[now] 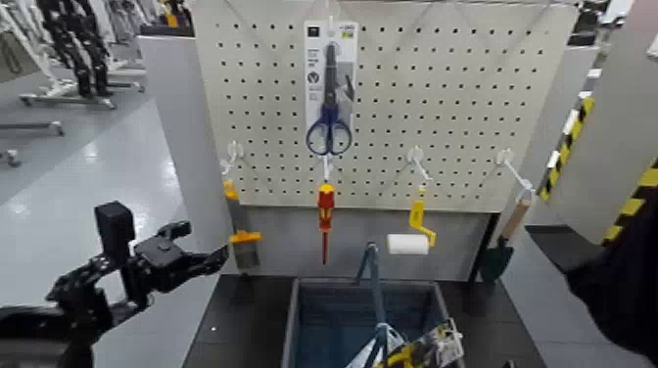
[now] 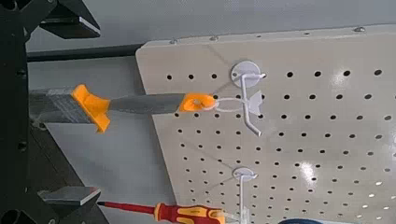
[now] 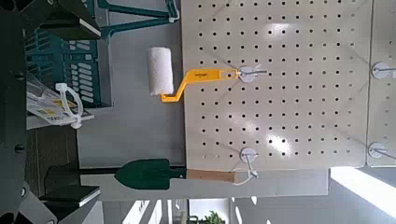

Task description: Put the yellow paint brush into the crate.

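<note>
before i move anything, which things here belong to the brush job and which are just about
For the job:
- brush, hanging on its hook
- crate
- left end effector, by the brush

Just about:
- scissors
- screwdriver
- roller
- trowel

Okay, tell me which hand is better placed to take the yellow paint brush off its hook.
The left hand. It is beside the brush, its open fingers facing the bristles. The right hand looks worse placed: its wrist view shows the roller and trowel instead.
</note>
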Motion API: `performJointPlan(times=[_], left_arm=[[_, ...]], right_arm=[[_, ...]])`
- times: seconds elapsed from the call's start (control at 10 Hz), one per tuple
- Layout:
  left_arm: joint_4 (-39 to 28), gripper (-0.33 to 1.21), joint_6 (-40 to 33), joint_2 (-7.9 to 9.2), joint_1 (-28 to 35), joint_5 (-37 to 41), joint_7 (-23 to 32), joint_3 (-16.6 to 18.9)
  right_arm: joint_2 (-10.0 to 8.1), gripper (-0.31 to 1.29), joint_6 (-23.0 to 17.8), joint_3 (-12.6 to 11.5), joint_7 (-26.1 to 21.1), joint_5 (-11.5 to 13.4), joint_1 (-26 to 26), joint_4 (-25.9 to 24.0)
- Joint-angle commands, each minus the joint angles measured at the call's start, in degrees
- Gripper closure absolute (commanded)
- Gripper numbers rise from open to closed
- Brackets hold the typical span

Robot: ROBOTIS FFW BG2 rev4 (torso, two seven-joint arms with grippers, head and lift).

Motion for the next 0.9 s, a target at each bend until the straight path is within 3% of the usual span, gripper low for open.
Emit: performJointPlan(times=[0.1, 0.3, 0.9], left_arm=[[4.2, 0.12, 0.2, 2.10, -4.3, 1.4, -1.6, -3.0], [7.5, 0.12, -0.3, 3.33, -7.3, 2.3, -2.6, -5.5], [18.2, 0.12, -4.3, 3.68, -18.3, 4.5, -5.8, -15.6]], right_arm=[[0.00, 0.13, -0.1, 0.0, 0.1, 0.0, -0.1, 0.0], [-0.08, 0.13, -0.1, 0.1, 0.1, 0.0, -0.2, 0.1], [-0.26, 0.13, -0.2, 0.5, 0.2, -0.4, -0.6, 0.5]])
